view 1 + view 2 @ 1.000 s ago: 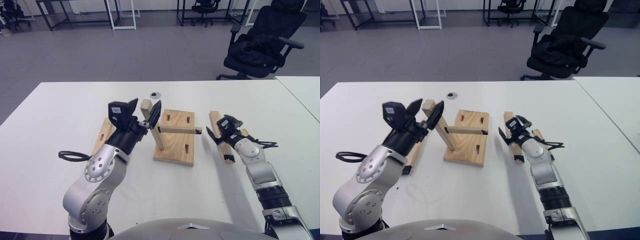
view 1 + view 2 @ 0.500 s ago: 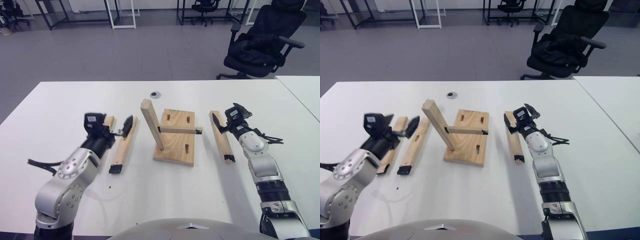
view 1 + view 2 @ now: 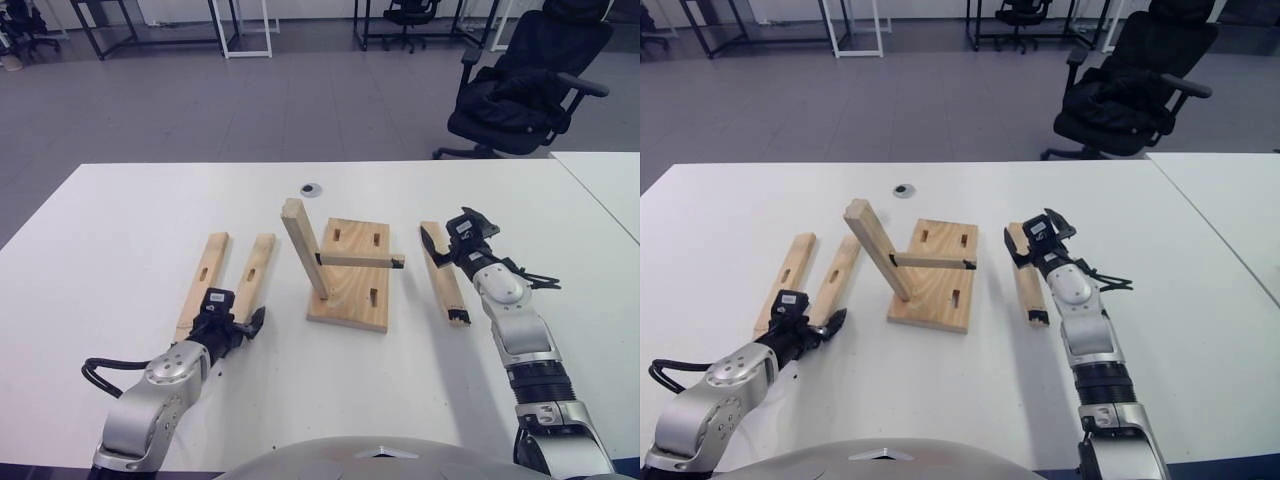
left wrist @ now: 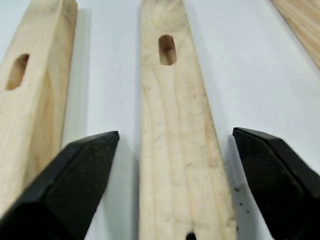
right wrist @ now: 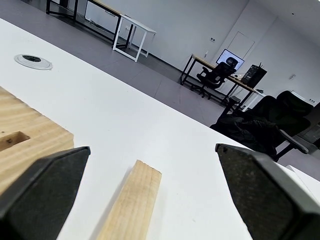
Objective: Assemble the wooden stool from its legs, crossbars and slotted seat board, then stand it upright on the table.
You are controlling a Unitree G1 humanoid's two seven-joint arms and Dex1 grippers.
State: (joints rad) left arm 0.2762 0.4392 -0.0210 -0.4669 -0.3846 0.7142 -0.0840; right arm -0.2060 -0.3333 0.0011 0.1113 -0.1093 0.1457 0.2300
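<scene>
The slotted seat board (image 3: 352, 290) lies flat at the table's middle. One leg (image 3: 303, 248) stands tilted in it, joined to a crossbar (image 3: 358, 261) that reaches over the board. Two more legs (image 3: 203, 283) (image 3: 254, 275) lie side by side to its left. My left gripper (image 3: 238, 315) is open and low at the near end of the right-hand one (image 4: 175, 150), a finger (image 4: 75, 175) on each side of it. A fourth leg (image 3: 441, 272) lies right of the board. My right gripper (image 3: 447, 235) hovers open over that leg's far end (image 5: 132, 205).
A round grommet (image 3: 312, 188) sits in the white table (image 3: 120, 220) behind the board. A black office chair (image 3: 520, 90) stands on the floor beyond the far edge. A second table (image 3: 605, 175) adjoins at the right.
My left gripper let go of the standing leg's top and drew back and down to the lying legs' near ends. My right gripper shifted from its leg's middle toward the far end.
</scene>
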